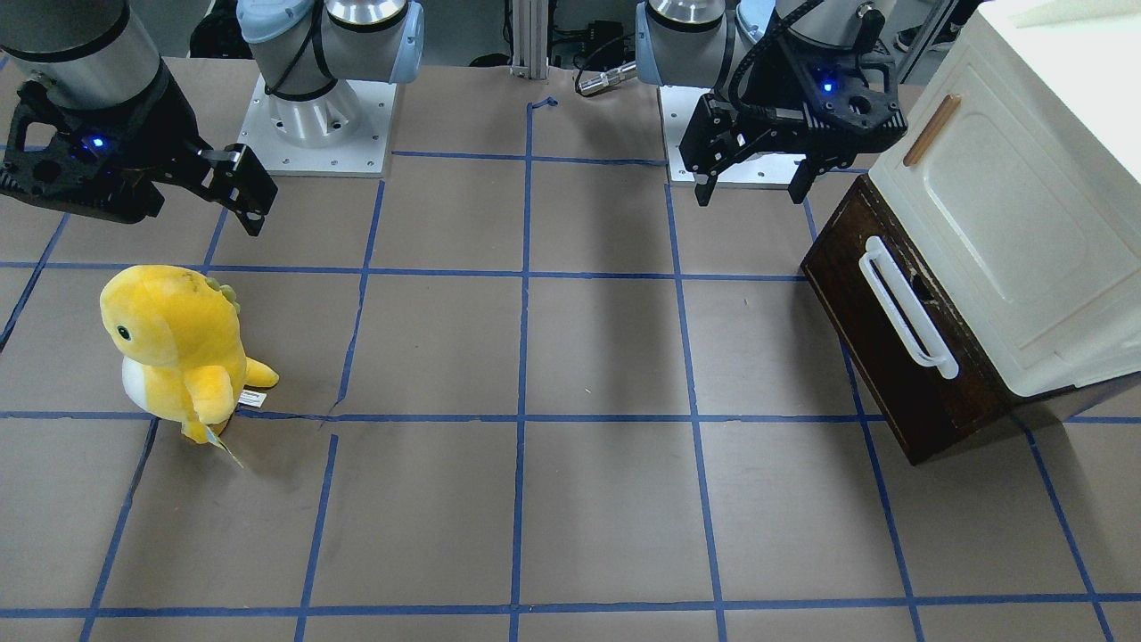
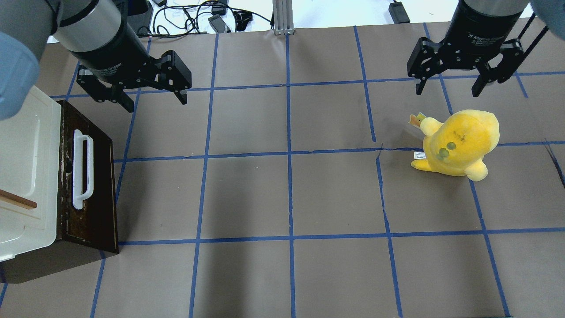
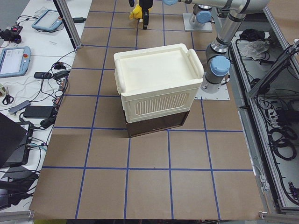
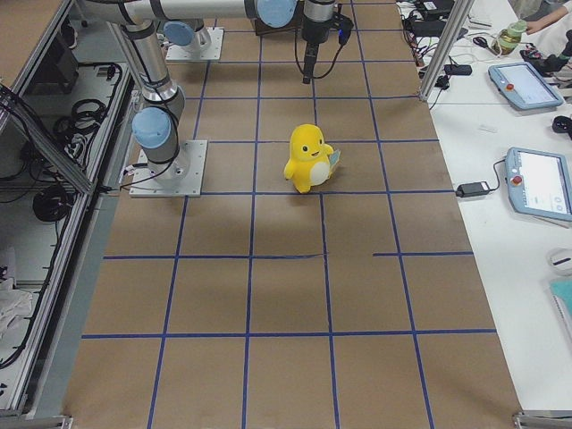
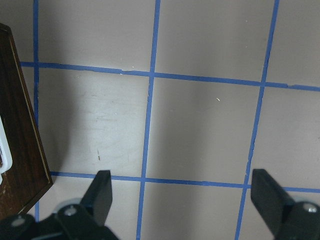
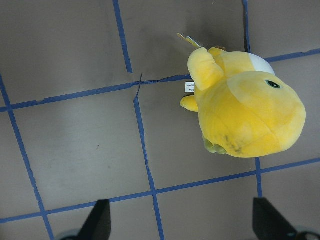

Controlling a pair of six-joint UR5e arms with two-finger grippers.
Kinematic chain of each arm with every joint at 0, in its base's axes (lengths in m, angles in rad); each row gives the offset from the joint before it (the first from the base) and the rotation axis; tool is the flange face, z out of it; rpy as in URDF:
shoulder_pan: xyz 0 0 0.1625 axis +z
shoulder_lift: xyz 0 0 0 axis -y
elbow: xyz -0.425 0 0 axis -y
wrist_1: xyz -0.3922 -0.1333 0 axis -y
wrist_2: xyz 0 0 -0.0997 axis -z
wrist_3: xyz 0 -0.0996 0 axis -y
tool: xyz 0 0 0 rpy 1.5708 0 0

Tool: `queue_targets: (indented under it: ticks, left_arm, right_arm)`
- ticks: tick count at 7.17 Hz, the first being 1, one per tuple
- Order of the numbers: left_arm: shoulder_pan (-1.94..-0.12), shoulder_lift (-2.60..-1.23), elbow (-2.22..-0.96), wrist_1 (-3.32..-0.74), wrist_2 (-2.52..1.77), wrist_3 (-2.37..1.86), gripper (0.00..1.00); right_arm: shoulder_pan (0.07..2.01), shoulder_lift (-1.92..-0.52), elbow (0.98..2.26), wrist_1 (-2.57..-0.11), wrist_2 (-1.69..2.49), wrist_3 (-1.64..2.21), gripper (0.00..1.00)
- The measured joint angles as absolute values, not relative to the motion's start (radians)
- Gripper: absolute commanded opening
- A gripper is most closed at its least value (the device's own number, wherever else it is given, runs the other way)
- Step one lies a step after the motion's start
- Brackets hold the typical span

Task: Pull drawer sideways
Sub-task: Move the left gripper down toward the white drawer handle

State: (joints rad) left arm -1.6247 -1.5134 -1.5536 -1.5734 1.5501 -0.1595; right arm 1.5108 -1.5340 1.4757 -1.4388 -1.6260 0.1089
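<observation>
The drawer point(image 1: 900, 374) has a dark brown front and a long white bar handle point(image 1: 905, 308). It sits under the cream cabinet point(image 1: 1007, 232); its sides and inside are hidden. In the overhead view the drawer front point(image 2: 97, 194) and handle point(image 2: 82, 169) are at the far left. My left gripper point(image 2: 156, 104) is open and empty, raised above the table beyond the drawer's far corner and clear of the handle. It also shows in the front view point(image 1: 751, 194) and in its wrist view point(image 5: 182, 192), with the drawer point(image 5: 20, 150) at the left edge. My right gripper point(image 2: 446, 92) is open and empty.
A yellow plush toy point(image 2: 459, 141) stands on the brown table under my right gripper and shows in the right wrist view point(image 6: 245, 115). The cabinet panel has a small wooden handle point(image 1: 931, 129). Blue tape lines grid the table. Both arm bases stand at the robot's edge.
</observation>
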Motion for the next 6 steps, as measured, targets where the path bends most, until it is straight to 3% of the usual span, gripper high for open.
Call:
queue_targets:
  ticks: [6]
  left_arm:
    - [-1.73, -1.639, -1.702, -1.511, 1.694, -0.264, 1.0]
  right_arm:
    - [1.511, -1.534, 1.476, -1.439, -1.626, 0.109, 1.0]
